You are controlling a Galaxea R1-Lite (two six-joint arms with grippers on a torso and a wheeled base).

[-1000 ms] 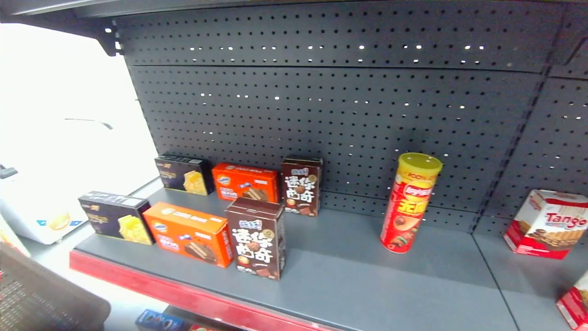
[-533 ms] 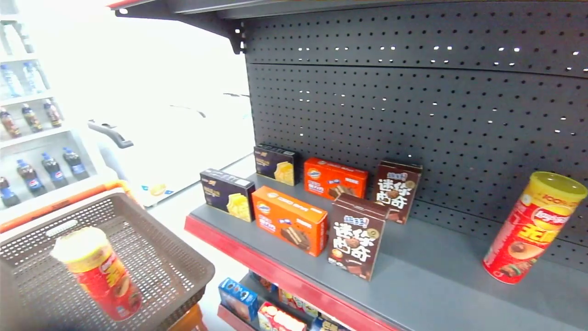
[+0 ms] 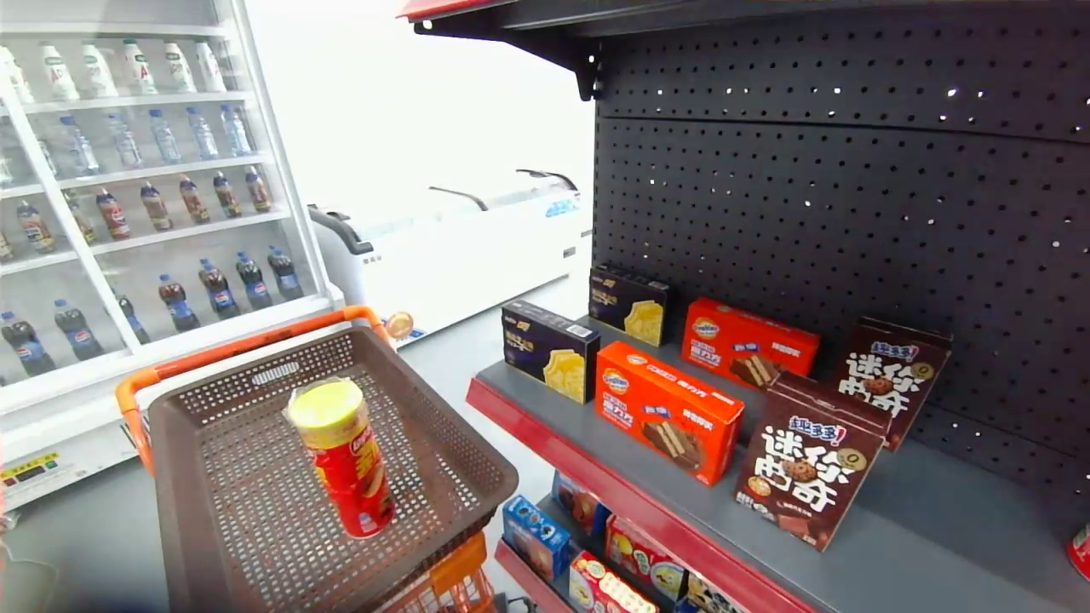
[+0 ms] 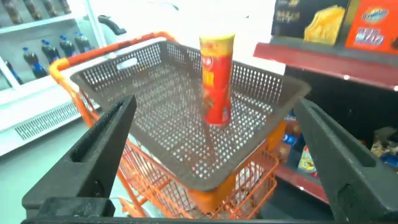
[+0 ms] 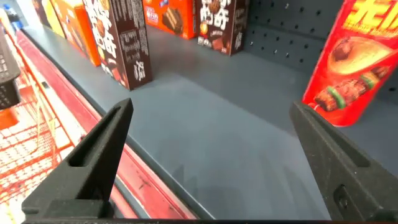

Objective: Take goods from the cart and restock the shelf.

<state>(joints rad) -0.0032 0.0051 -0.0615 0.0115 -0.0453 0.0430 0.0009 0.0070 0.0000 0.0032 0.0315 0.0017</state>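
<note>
The left pincer (image 4: 214,106) hangs spread wide, released, gripping nothing and touching nothing. It hovers in front of the cart, well short of the brown mesh basket (image 3: 255,368). The red chip can (image 3: 345,460) stands upright near the middle of the basket floor, apart from every wall, with bare mesh all round it. The basket's near rim juts toward the red front edge (image 3: 596,494) of the shelf (image 3: 894,553), with a gap of aisle floor between them.

The right pincer (image 5: 212,109) is likewise splayed and holds nothing, poised above the grey shelf deck without touching it. Under it lies a bare stretch of deck. A brown box (image 5: 121,43) stands on one side of that stretch and a second chip can (image 5: 357,56) stands upright on the other. Further along the shelf an orange box (image 3: 664,409) and a dark box (image 3: 549,349) sit close to the front edge.
</note>
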